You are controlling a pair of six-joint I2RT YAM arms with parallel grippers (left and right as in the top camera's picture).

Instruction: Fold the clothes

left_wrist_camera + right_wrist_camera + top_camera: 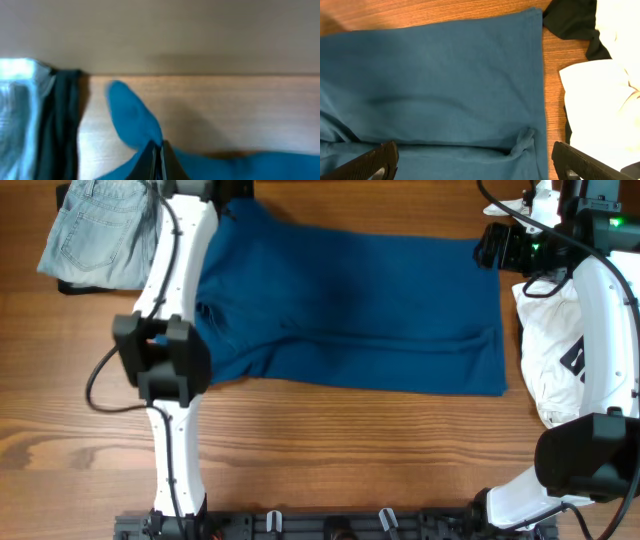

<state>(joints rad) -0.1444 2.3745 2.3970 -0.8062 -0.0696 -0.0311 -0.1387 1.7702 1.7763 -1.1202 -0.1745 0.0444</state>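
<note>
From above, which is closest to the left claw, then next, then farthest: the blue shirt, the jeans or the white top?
1. blue shirt, pinched in the left claw.
2. jeans, just beside it, left corner.
3. white top, far over on the right side.

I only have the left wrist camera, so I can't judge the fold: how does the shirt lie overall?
Observer: The shirt is spread lengthwise across the middle of the table, mostly flat, with creases bunched near its left end.
Operator: Where is the right arm?
Observer: The right gripper hovers over the shirt's right edge, its jaws wide open and holding nothing.
Operator: Is anything lying past that edge?
Observer: A white top is heaped just beyond the shirt's right edge, under the right arm.
</note>
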